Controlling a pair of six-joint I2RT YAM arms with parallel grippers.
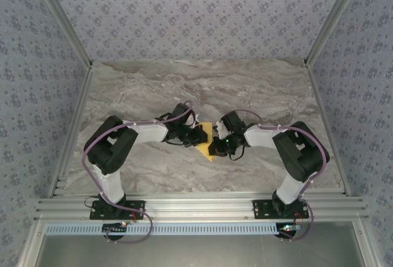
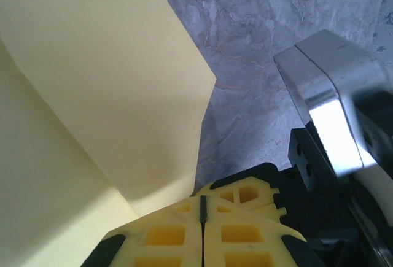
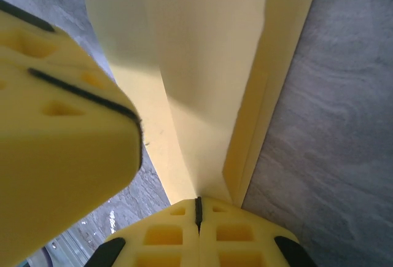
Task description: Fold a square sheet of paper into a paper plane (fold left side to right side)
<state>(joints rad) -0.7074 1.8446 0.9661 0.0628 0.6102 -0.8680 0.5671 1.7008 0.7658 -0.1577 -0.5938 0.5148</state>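
The yellow sheet of paper is folded into a small pointed shape like a paper plane, its tip toward the near edge, mid-table between both arms. My left gripper is at its left upper edge. In the left wrist view the fingers are pressed together, and the paper curls up and runs down to their seam. My right gripper is at the paper's right side. Its jaws are shut, with a fold of the paper going into the seam. The left gripper's fingers loom at the left.
The marble table has open surface behind and beside the arms. Aluminium rails run along the near edge and up both sides. The right arm's silver wrist sits very close to the left gripper.
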